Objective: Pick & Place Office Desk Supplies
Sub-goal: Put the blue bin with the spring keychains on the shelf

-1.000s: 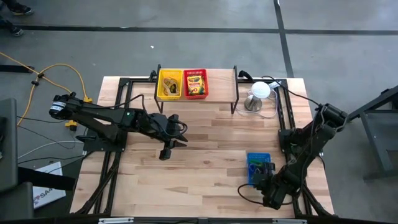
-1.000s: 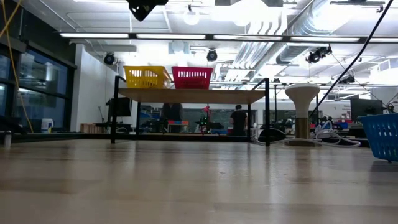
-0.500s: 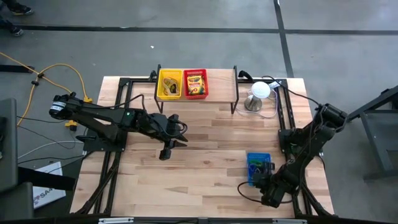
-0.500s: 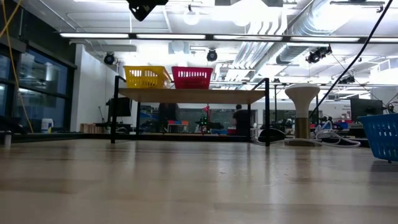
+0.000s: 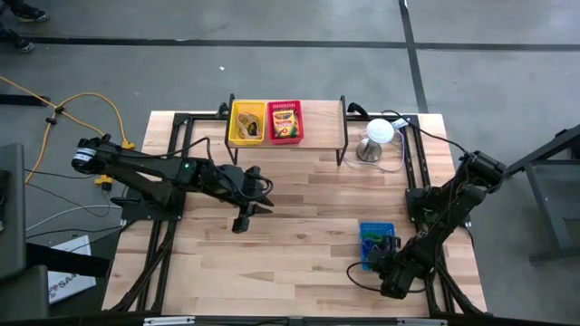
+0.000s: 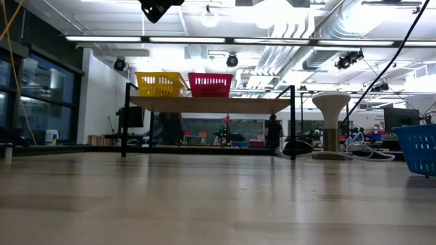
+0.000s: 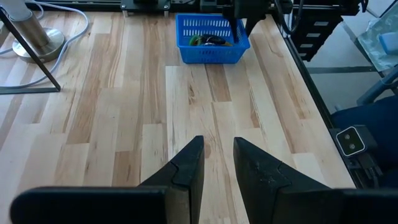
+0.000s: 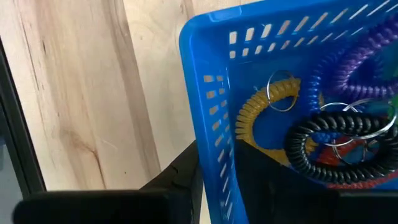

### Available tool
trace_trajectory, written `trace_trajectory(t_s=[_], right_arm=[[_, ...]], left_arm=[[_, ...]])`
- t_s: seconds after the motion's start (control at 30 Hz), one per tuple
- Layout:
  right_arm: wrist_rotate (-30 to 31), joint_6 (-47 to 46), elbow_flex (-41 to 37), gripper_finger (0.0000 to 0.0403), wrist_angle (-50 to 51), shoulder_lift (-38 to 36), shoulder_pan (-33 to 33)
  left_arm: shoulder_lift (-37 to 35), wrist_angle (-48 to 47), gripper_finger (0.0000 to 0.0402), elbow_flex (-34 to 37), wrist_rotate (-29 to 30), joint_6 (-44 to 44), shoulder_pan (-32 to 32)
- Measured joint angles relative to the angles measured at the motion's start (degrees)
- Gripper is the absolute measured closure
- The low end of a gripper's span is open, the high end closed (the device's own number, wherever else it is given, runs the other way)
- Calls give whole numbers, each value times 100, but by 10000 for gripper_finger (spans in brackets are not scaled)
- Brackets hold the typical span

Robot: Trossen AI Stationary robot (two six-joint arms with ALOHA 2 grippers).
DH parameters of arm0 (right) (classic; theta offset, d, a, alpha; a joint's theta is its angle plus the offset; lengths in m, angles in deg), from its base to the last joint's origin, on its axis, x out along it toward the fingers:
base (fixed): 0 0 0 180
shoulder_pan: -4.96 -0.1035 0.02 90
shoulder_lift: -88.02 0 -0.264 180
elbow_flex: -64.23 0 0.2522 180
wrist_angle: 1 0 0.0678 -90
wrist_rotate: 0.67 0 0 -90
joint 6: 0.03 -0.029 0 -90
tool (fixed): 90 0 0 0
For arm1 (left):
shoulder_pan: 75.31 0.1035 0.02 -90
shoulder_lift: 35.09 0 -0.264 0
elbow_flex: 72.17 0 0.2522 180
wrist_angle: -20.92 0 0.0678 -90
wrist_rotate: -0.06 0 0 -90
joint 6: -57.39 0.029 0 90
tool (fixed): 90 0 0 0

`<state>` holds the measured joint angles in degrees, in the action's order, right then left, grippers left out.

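A blue basket (image 5: 374, 234) stands on the table near its right near corner. It holds coiled key rings (image 8: 323, 140) in yellow, black, purple and red. My right gripper (image 5: 379, 257) is at this basket's near end and astride its wall. My left gripper (image 5: 241, 222) hovers open, its fingers a little apart, over the middle of the table (image 7: 217, 142), touching nothing. On the far shelf, a red basket (image 5: 285, 121) holds a crayon box, and a yellow basket (image 5: 246, 122) holds small items. My right gripper is closing on the blue basket's perforated wall (image 8: 216, 155), close to a corner. One finger (image 8: 186, 177) is outside the wall and the other is inside the basket, in shadow. The fingers come slanting down from the table's near side. The basket's bottom rests on the table.
A black-framed shelf (image 5: 288, 138) spans the far side of the table and carries the two baskets (image 6: 184, 84). A white dome lamp on a metal base (image 5: 377, 138) stands at the far right, trailing cables. Bare wood lies between the arms. People move in the room beyond.
Neither gripper nor the blue basket has visibly moved. In the low view, a person far behind the table has walked toward the right.
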<state>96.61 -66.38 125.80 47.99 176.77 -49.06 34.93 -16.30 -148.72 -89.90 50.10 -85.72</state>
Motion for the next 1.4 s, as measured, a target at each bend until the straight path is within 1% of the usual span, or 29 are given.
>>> trace_trajectory(t_s=[0.1, 0.3, 0.77, 0.93, 1.4], right_arm=[[-1, 9, 0, 340, 0, 0, 0], [21, 38, 2, 392, 6, 0, 0], [21, 99, 86, 399, 90, -2, 4], [54, 346, 490, 400, 506, -2, 54], [572, 1289, 2104, 401, 2517, 0, 451]], left_arm=[[0, -1, 318, 0, -1, 0, 1], [0, -1, 318, 0, 0, 0, -1], [0, -2, 318, 0, -1, 0, -1], [0, -2, 318, 0, -1, 0, -1], [0, -1, 318, 0, -1, 0, 0]])
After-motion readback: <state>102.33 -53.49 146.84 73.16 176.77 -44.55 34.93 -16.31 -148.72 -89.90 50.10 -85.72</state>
